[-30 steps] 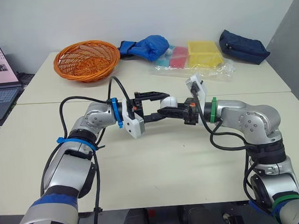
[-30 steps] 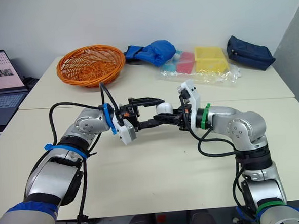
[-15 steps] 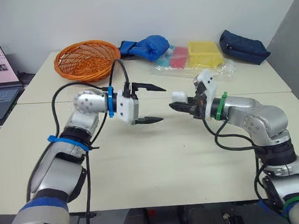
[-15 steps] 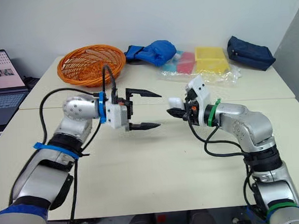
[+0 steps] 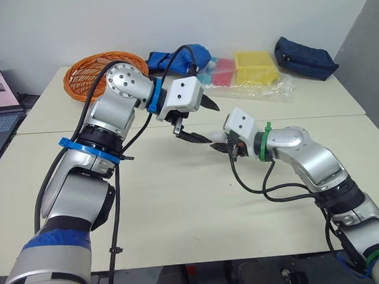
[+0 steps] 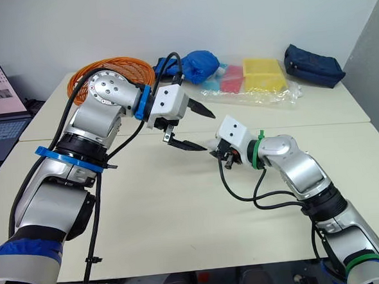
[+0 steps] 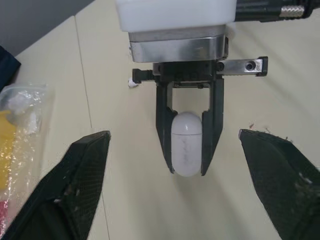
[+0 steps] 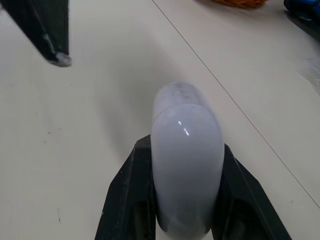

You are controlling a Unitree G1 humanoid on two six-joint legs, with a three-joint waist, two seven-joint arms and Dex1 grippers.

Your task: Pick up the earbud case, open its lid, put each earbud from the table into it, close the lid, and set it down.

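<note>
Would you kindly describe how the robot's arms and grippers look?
Both arms are silver metal with looping black cables. The left arm wears blue bands, the right arm a green band. The left gripper and right gripper each have white housings and two pointed black fingers.

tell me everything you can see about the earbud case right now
The earbud case is a white pill-shaped shell, glossy like smooth plastic, with a thin seam across it and its lid shut. It lies lengthwise between the two black fingers of the right gripper, which clamp its sides. It is held low over the table; nothing else touches it. The open left gripper faces it, apart.
</note>
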